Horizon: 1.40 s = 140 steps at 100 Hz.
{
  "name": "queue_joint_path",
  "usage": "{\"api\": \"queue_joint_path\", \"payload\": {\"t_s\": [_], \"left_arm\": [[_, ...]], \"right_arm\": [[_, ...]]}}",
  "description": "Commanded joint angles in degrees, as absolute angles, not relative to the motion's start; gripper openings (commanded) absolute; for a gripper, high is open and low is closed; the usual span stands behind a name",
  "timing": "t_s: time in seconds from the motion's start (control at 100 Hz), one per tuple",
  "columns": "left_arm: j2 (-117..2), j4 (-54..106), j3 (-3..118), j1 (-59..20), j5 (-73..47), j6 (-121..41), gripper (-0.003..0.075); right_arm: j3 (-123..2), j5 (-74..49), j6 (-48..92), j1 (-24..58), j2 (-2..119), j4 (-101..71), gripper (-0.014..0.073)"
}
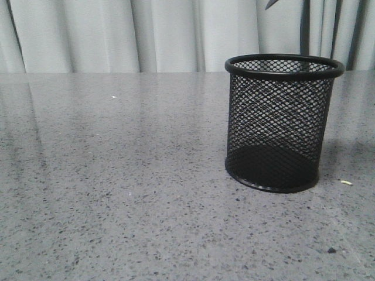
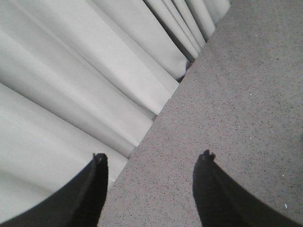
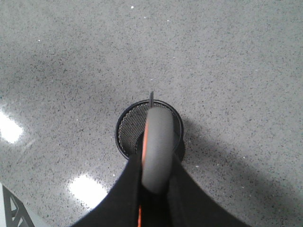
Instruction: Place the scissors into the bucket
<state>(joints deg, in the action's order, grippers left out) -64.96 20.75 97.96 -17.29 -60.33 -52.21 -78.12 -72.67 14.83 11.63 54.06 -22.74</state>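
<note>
While the right gripper (image 3: 154,189) hangs high over the bucket (image 1: 281,123), its jaws are closed on the scissors (image 3: 156,149), pinching them at a grey handle loop with an orange lining. In the right wrist view the loop sits directly over the bucket mouth, and a thin dark tip pokes out past the loop's far side, most likely a blade tip. The long axis looks slanted, blades down toward the cup, but foreshortening hides most of the blades, so I can't give the exact tilt.

Bucket stands upright on the table (image 1: 117,193), right of centre in the front view, apparently empty; nothing shows through the mesh. Only the scissors' tip is visible in the front view, at the top edge; the rest is out of that frame.

Left gripper (image 2: 151,189): jaws wide apart, holding nothing, parked over the table edge by the curtain (image 2: 71,94), well away from the job.

Handling, my read: the scissors are stiff and fairly light, with most of the mass at the handles. Smooth plastic loop, so could pivot in the pinch. Handle loop is the right place to hold; the blades are slim and slick. The mesh cup is light and could tip or slide if a blade catches the rim or wall. Blades should go in first, centred.
</note>
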Motion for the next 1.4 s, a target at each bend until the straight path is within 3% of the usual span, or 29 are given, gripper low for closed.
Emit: {"api": "queue_joint_path", "payload": {"t_s": [0.0,0.58,1.09,1.21,1.39], "left_arm": [[-64.2,22.7,99.6,-17.1,-56.3,-51.5,0.0377],[-64.4,22.7,99.5,-17.1,-56.3,-51.5,0.0377],[-64.4,22.7,99.5,-17.1,-56.3,-51.5,0.0377],[-64.4,22.7,99.5,-17.1,-56.3,-51.5,0.0377],[-64.4,22.7,99.5,-17.1,-56.3,-51.5,0.0377]], "right_arm": [[-79.8,-74.2,13.7,13.5,53.4,-21.9,-0.0055],[-74.1,-74.2,11.6,16.9,54.1,-18.6,-0.0055],[-74.1,-73.3,12.7,16.9,64.0,-20.5,-0.0053],[-74.2,-71.6,14.3,16.9,64.8,-22.9,0.0016],[-76.5,-70.8,14.5,16.9,64.9,-23.1,0.0225]]}}
